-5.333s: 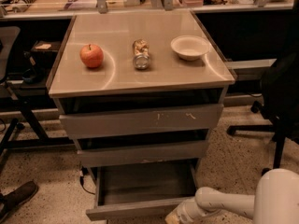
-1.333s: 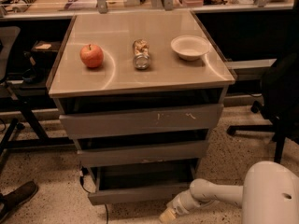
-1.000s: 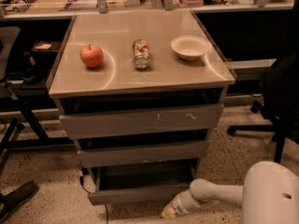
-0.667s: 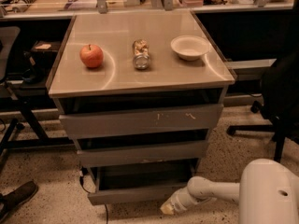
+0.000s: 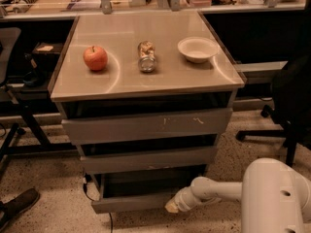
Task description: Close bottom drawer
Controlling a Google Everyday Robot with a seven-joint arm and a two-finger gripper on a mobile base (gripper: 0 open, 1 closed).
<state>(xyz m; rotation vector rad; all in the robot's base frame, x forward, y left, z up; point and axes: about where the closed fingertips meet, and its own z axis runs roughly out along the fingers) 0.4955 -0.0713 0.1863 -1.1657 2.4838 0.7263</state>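
**Gripper at the right end of the bottom drawer's front**

Lower centre of the frame. The gripper (image 5: 173, 206) sits low and just right of centre, at the end of a pale arm (image 5: 216, 190) that reaches in from the lower right. Its tip meets, or very nearly meets, the right end of the bottom drawer (image 5: 129, 203); whether it is spread or closed cannot be told from here. The bottom drawer lies at the foot of the cabinet (image 5: 160, 84), under the middle drawer (image 5: 146, 159). It stands partly out, with a dark strip of its tray showing behind the front panel. The panel's long axis runs left to right across the frame, so the drawer extends leftward from the gripper. Closing it probably calls for a push toward the upper frame, into the cabinet. Contact so far off-centre may skew the drawer on its runners.
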